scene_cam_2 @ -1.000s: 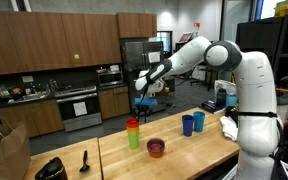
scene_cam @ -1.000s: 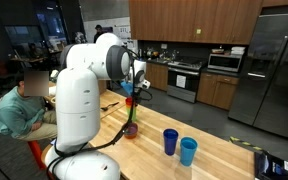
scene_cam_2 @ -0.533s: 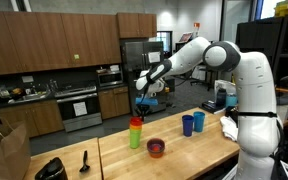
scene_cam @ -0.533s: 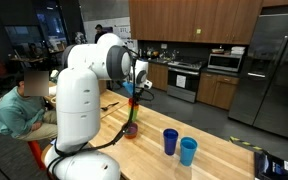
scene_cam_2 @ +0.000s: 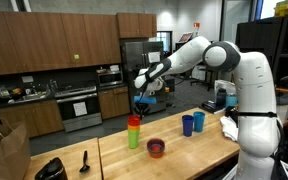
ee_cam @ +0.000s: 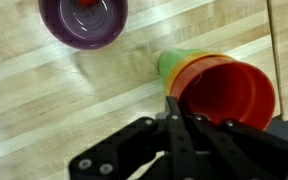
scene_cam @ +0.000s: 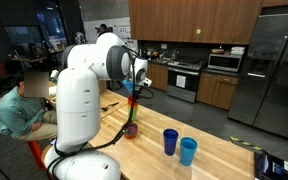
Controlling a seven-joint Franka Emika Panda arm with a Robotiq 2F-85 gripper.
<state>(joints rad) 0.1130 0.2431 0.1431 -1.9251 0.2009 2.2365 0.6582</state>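
A nested stack of cups, green below, orange, then red on top (ee_cam: 224,95), stands on the wooden table (ee_cam: 44,110). In both exterior views the stack (scene_cam_2: 134,133) (scene_cam: 134,108) is directly under my gripper (scene_cam_2: 139,106) (scene_cam: 135,88). From the wrist, my gripper (ee_cam: 172,100) has its fingers pressed together over the near rim of the red cup, pinching it. A purple bowl (ee_cam: 82,20) with something red inside sits just beside the stack, also in an exterior view (scene_cam_2: 156,147).
Two blue cups (scene_cam: 170,141) (scene_cam: 188,151) stand further along the table, seen together in an exterior view (scene_cam_2: 192,123). A person (scene_cam: 19,105) sits beside the table's end. A black utensil (scene_cam_2: 84,158) and a white cloth (scene_cam_2: 229,125) lie on the table.
The jaws have closed onto the red cup's rim. The arm and the cup stack have hardly moved.
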